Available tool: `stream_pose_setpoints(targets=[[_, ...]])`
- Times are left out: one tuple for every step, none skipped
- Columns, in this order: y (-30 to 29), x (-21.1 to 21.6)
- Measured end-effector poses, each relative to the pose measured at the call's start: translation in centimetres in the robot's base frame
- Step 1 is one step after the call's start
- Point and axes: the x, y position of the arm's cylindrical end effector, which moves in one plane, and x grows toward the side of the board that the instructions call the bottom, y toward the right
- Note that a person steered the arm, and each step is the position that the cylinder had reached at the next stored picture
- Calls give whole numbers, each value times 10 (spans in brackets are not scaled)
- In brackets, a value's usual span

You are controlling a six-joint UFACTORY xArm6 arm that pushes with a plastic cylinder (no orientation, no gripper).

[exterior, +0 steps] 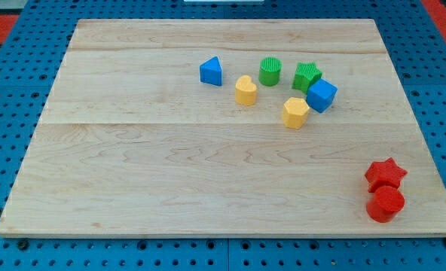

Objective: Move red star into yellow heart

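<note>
1. Nearest the view's bottom, at the right corner of the wooden table (170,173), sits a red cylinder (385,204).
2. Touching it on its upper side is the red star (386,174), close to the table's right edge.
3. Well apart from both, up and to the left across bare wood, the yellow heart (245,90) stands in the cluster near the view's top.
4. A blue triangular block (212,71) lies just up and left of the heart; a green cylinder (270,71) stands just up and right of it.
5. Further right, a green star (307,76) touches a blue cube (322,95), and a yellow hexagon-like block (295,113) sits just below and left of the cube.
6. My tip does not show, so its place relative to the blocks cannot be told; a dark sliver at the right border is too small to identify.
7. A blue perforated board (27,90) surrounds the table.
</note>
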Motion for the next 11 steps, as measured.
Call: stream_pose_setpoints(targets=[[-29,6],[-116,2],[-212,-19],[-192,-13],[-178,12],[-154,-3],[-148,-25],[-158,-40],[-210,-57],[-249,-51],[-272,-76]])
